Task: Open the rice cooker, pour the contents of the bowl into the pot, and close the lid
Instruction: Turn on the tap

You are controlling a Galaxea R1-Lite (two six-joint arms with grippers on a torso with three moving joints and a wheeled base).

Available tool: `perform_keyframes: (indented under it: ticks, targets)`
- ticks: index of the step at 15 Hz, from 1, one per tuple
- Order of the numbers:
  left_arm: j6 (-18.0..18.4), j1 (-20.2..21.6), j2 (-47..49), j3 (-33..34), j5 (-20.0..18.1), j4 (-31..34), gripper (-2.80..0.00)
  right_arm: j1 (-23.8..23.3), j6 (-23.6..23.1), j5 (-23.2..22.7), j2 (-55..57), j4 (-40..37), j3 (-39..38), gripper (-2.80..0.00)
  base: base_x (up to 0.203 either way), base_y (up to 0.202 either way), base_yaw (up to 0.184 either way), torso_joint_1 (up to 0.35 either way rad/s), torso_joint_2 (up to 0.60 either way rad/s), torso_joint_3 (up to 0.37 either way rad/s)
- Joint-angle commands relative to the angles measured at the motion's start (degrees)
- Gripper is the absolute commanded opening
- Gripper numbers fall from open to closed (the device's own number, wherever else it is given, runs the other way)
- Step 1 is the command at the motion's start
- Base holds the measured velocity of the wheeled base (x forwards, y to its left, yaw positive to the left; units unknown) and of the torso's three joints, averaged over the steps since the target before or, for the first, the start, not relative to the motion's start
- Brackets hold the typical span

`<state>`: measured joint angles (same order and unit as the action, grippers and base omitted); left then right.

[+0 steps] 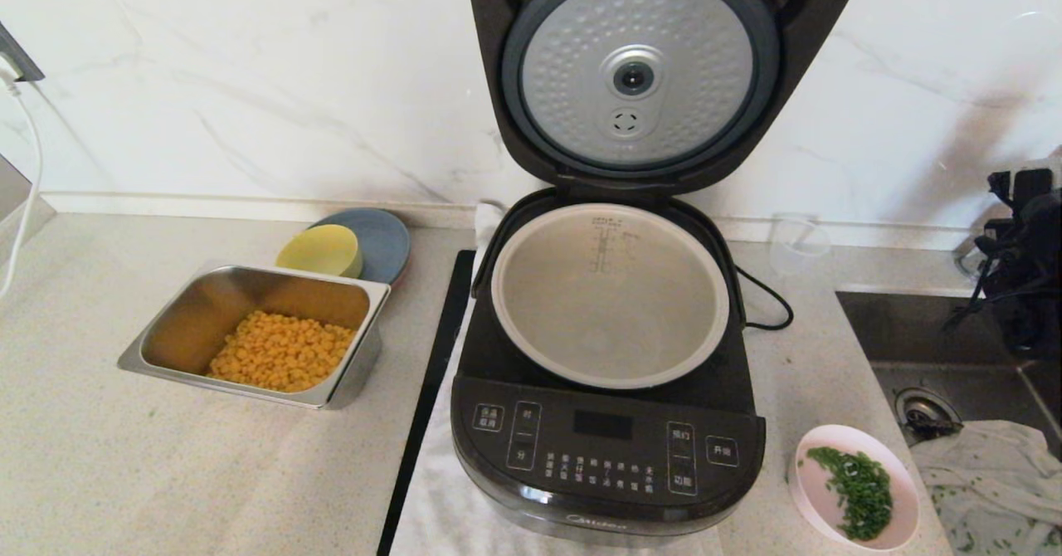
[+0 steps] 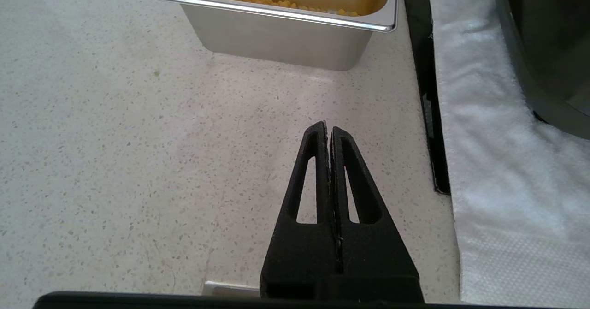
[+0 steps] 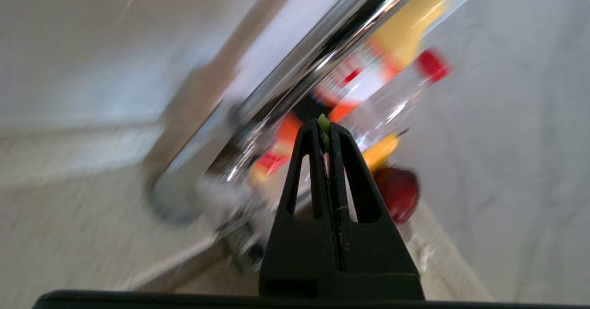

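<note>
You have one rice cooker (image 1: 608,423) in the middle of the head view. Its lid (image 1: 639,75) stands up and open at the top of the frame, silver side facing you. One grey pot (image 1: 610,299) sits inside, and you can see its bottom. One pink bowl (image 1: 854,485) with green bits sits at the lower right, near the cooker but not touching it.

At the left you see one steel tray (image 1: 253,336) with yellow corn, one yellow bowl (image 1: 322,251) and one blue plate (image 1: 383,236) behind it.

Only the left wrist view shows your left gripper (image 2: 328,129). Its fingers are pressed together, holding nothing, above the counter (image 2: 115,161) near the tray (image 2: 286,37) and a white towel (image 2: 498,161).

Only the right wrist view shows your right gripper (image 3: 326,127) up close, also closed, with a tiny green bit (image 3: 324,123) at its tip. Blurry bottles (image 3: 382,92) sit behind it.
</note>
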<state>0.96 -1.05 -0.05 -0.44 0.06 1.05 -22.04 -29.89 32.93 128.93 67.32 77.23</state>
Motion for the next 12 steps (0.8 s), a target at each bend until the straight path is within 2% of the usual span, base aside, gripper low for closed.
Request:
perform_keyframes:
  ticks: [1,6,8,12]
  targets:
    - [0.01,-0.09,-0.13,0.01,0.03,0.01,-2.80,1.07,1.59,-0.16,-2.04,-4.23,-0.78,-2.80,0.000,0.000,0.000,0.000,0.00,0.000]
    - [0.01,-0.01,-0.13,0.00,0.03,0.01,-2.80,1.99,11.29,-1.23,-5.79,-20.81,2.47,-2.80,0.000,0.000,0.000,0.000,0.00,0.000]
    - [0.01,-0.01,-0.13,0.00,0.03,0.01,-2.80,1.82,11.82,-1.28,-5.91,-21.70,5.02,-2.80,0.000,0.000,0.000,0.000,0.00,0.000]
    - [0.01,-0.04,-0.13,0.00,0.03,0.01,-2.80,1.92,12.22,-1.29,-5.93,-24.25,5.38,-2.80,0.000,0.000,0.000,0.000,0.00,0.000]
